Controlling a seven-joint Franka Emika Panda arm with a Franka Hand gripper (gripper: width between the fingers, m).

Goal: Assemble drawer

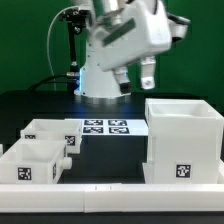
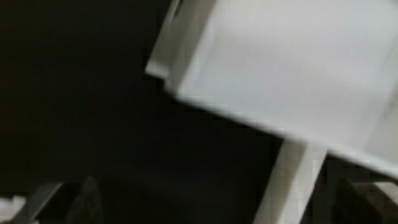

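The large boxy casing (image 1: 183, 140) stands on the black table at the exterior view's right, open side up, with a square tag on its near face. Two smaller trays (image 1: 50, 135) (image 1: 32, 160) sit one behind the other at the exterior view's left, each with a tag. My gripper (image 1: 135, 76) hangs above the table behind the casing, open and empty, touching nothing. The wrist view is blurred. It shows a white face of the casing (image 2: 294, 70) and a narrow white strip (image 2: 294, 185) between my dark fingertips (image 2: 71, 202). My gripper (image 2: 222, 212) holds nothing there.
The marker board (image 1: 105, 126) lies flat on the table between the trays and the casing. A low white rail (image 1: 110, 187) runs along the table's front edge. The arm's base (image 1: 98, 85) stands behind the marker board.
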